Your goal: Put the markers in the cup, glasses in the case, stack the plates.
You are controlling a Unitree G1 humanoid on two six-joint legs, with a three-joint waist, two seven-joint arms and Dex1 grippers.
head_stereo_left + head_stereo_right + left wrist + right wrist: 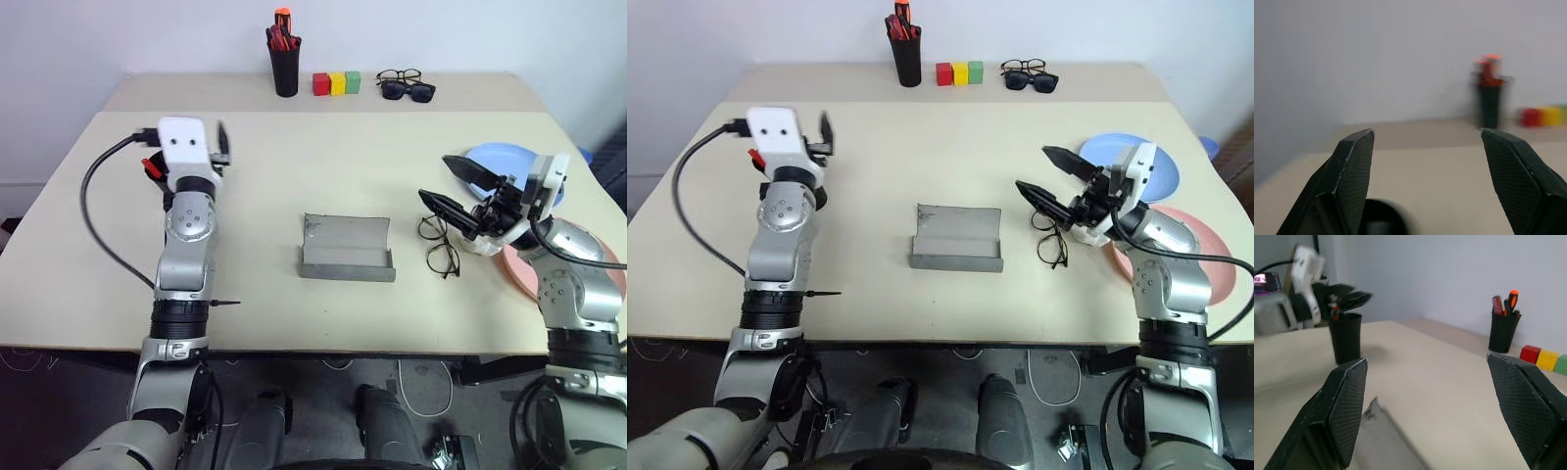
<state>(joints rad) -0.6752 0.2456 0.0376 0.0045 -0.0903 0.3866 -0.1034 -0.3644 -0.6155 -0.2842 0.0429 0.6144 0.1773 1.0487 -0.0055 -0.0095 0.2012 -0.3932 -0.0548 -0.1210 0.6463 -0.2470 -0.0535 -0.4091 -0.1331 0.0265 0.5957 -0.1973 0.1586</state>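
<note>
Head views: The left tool (221, 143) is raised over the far left part of the counter (294, 294). The right tool (453, 188) has its two black fingers spread wide, hovering above the glasses (440, 245) without touching them. The glasses lie on the counter just right of the case (348, 249), which sits open near the counter's middle. The light blue plate (1164, 168) lies on the right side; the pink plate (1200, 257) lies nearer the robot, beside it; whether the two touch cannot be told. A slim pen cup (285, 69) holding red-orange pens, three coloured blocks (336, 83) and sunglasses (408, 91) stand along the far edge.

Left wrist view: Both fingers (1352, 171) stand well apart with nothing between them. A dark rounded rim shows low between the fingers, blurred.

Right wrist view: The fingers (1347, 406) are spread, with nothing gripped. The cup (1345, 338) stands upright on the counter below the left tool, a red marker (1333, 307) at its mouth. The open case edge lies close below.
</note>
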